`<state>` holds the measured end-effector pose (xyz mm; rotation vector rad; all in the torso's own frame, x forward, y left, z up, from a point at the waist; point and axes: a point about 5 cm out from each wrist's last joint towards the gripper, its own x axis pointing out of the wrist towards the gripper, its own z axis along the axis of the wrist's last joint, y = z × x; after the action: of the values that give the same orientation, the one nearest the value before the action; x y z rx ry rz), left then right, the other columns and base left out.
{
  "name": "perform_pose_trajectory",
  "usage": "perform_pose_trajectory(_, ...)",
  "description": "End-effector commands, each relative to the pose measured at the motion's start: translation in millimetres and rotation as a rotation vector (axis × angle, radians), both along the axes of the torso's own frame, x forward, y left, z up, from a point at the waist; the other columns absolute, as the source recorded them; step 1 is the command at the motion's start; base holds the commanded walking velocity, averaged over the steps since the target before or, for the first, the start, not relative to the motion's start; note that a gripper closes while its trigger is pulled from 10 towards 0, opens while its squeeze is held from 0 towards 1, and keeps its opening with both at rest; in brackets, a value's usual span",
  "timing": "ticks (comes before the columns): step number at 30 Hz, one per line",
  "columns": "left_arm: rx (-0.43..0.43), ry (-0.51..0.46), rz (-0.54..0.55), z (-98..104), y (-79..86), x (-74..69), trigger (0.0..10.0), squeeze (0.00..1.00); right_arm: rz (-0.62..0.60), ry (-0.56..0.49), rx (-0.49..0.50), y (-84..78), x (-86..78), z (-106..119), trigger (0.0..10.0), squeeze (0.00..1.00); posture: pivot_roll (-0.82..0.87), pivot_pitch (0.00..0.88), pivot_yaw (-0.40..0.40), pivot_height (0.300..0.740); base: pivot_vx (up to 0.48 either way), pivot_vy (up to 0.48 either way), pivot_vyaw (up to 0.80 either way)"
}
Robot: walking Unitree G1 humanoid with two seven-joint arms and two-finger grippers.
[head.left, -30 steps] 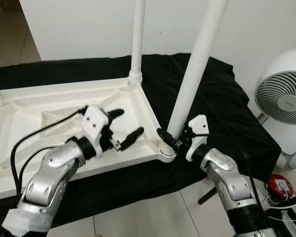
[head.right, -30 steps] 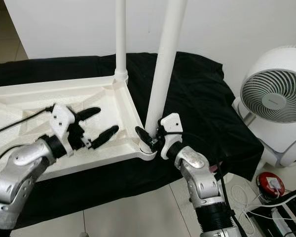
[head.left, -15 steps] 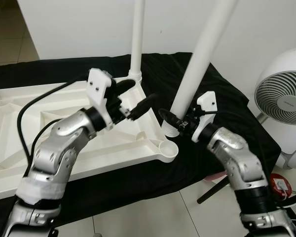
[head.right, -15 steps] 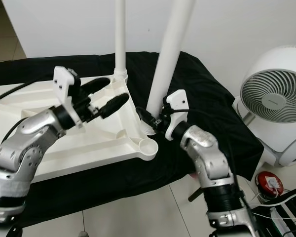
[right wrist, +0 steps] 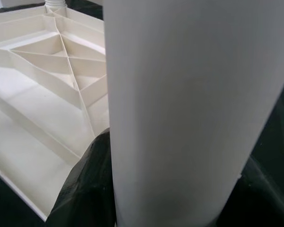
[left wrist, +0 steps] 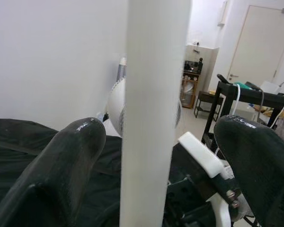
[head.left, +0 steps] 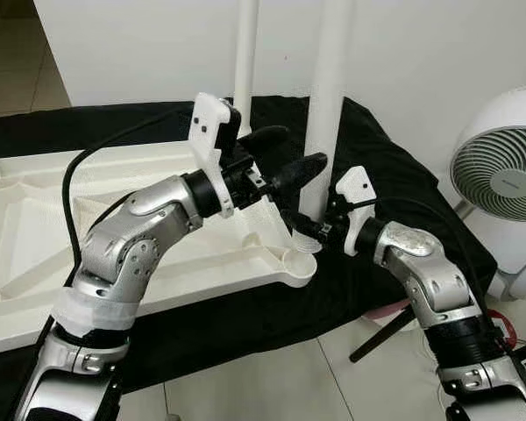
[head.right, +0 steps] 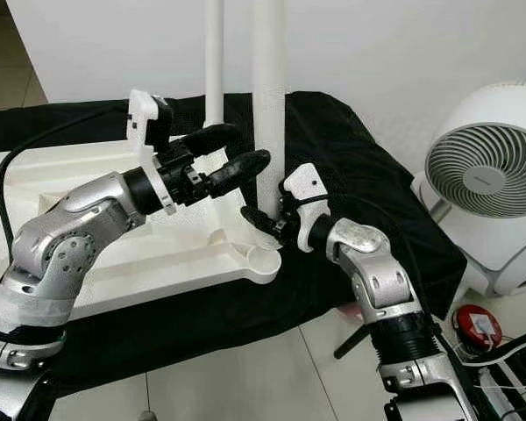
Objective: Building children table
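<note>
Two hands (head.left: 285, 158) (head.left: 305, 230) at white leg (head.left: 326, 96), no readable writing

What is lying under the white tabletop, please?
A black cloth is spread under the upside-down tabletop. What the cloth rests on is covered.

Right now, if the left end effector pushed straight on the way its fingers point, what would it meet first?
The loose white table leg: it stands between the left end effector's open fingers. Beyond it is the right end effector, shut on that leg's base.
</note>
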<state>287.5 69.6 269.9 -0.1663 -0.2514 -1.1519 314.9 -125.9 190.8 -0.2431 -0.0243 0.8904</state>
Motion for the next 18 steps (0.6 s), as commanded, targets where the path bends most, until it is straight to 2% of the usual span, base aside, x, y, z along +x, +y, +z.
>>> perform_pose_trajectory(1,0.03,-0.075,-0.151,7,-10.9,-8.5,10.0,0.0,0.015,-0.01,-0.038,0.2,2.3,2,10.0,0.0,0.02,0.0,-0.085,0.74,0.0,0.0,0.0)
perform_pose_trajectory(3,0.046,-0.109,-0.135,11,-17.4,-4.4,10.0,0.0,0.04,-0.005,-0.06,3.3,3.7,1,10.0,0.0,0.02,0.0,-0.084,0.74,0.0,0.0,0.0)
perform_pose_trajectory(6,0.029,-0.097,-0.12,15,-20.3,0.0,10.0,0.0,0.054,0.002,-0.07,5.6,5.0,1,10.0,0.0,0.02,0.0,-0.083,0.74,0.0,0.0,0.0)
perform_pose_trajectory(7,0.058,-0.114,-0.096,15,-23.5,4.0,10.0,0.0,0.064,-0.004,-0.086,7.0,6.0,0,10.0,0.0,0.02,0.0,-0.084,0.74,0.0,0.0,0.0)
perform_pose_trajectory(14,0.063,-0.121,-0.062,22,-29.9,12.1,10.0,0.0,0.081,-0.013,-0.095,11.9,8.8,2,10.0,0.0,0.02,0.0,-0.079,0.74,0.0,0.0,0.0)
perform_pose_trajectory(18,0.116,-0.146,-0.04,19,-34.2,15.6,10.0,0.0,0.092,-0.016,-0.11,14.3,10.6,2,10.0,0.0,0.02,0.0,-0.077,0.74,0.0,0.0,0.0)
